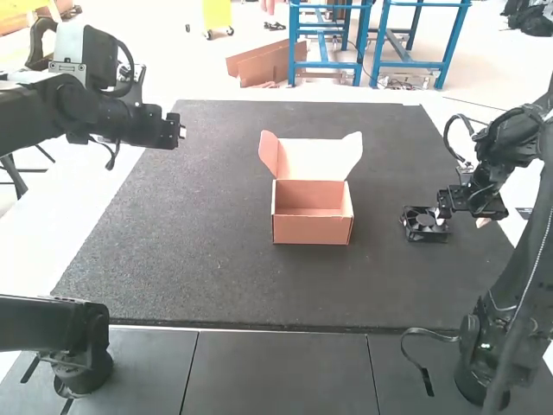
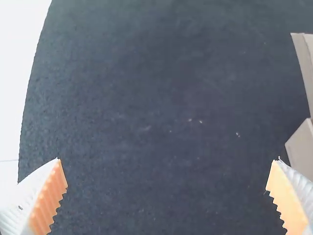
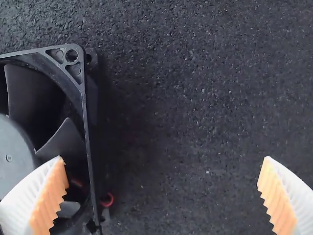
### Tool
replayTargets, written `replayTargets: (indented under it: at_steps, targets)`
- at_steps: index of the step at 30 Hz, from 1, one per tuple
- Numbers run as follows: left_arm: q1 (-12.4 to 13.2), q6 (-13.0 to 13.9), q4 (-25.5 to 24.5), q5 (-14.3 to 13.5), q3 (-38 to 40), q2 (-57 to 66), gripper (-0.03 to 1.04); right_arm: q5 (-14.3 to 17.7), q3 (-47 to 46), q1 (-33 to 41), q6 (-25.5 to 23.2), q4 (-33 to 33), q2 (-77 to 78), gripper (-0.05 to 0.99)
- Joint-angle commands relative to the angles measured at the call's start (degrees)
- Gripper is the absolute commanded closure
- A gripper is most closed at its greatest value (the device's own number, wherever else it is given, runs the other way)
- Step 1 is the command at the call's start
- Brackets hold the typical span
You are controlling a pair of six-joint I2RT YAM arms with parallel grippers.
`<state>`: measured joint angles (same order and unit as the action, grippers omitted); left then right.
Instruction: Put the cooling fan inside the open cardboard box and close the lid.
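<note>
An open cardboard box (image 1: 312,213) stands in the middle of the black mat (image 1: 199,225), its lid (image 1: 309,156) raised at the far side. A black square cooling fan (image 1: 425,224) lies flat on the mat to the right of the box. My right gripper (image 1: 462,215) hangs low at the fan's right edge. In the right wrist view the right gripper (image 3: 161,196) is open; one of its fingers (image 3: 45,196) is over the fan (image 3: 44,122), the other over bare mat. My left gripper (image 1: 175,131) is held above the mat's far left part, and the left gripper (image 2: 164,196) is open with nothing in it.
A corner of the box (image 2: 303,63) shows at the edge of the left wrist view, over mat (image 2: 146,107). The mat's edge runs near the left gripper. Black table panels (image 1: 276,372) lie in front of the mat.
</note>
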<state>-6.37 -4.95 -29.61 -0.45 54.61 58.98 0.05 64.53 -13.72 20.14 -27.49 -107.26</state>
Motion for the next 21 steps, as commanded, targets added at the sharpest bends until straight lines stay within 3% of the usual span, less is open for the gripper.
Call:
replayTargets:
  at_steps: [1, 12, 15, 19, 21]
  targets:
    - [0.66, 0.47, 0.07, -0.61, 1.55, 0.17, 0.04, 0.38, -0.02, 0.36, -0.89, -0.20, -1.55, 0.06]
    - [0.92, 0.47, -0.45, -0.61, 1.46, 0.08, 0.04, -0.67, -0.28, 0.44, -3.44, -1.96, -3.83, 0.44]
    - [1.01, 0.47, -0.72, -0.61, 1.38, -0.09, 0.04, -1.64, -0.28, 0.80, -3.88, -1.87, -3.92, 0.62]
    - [0.92, 0.47, -0.89, -0.61, 1.38, -0.18, 0.04, -3.92, -0.20, 1.59, -5.20, -1.87, -3.92, 0.77]
    - [1.01, 0.56, -0.98, -0.61, 1.38, -0.18, 0.04, -5.68, -0.02, 1.59, -6.69, -1.87, -3.83, 0.92]
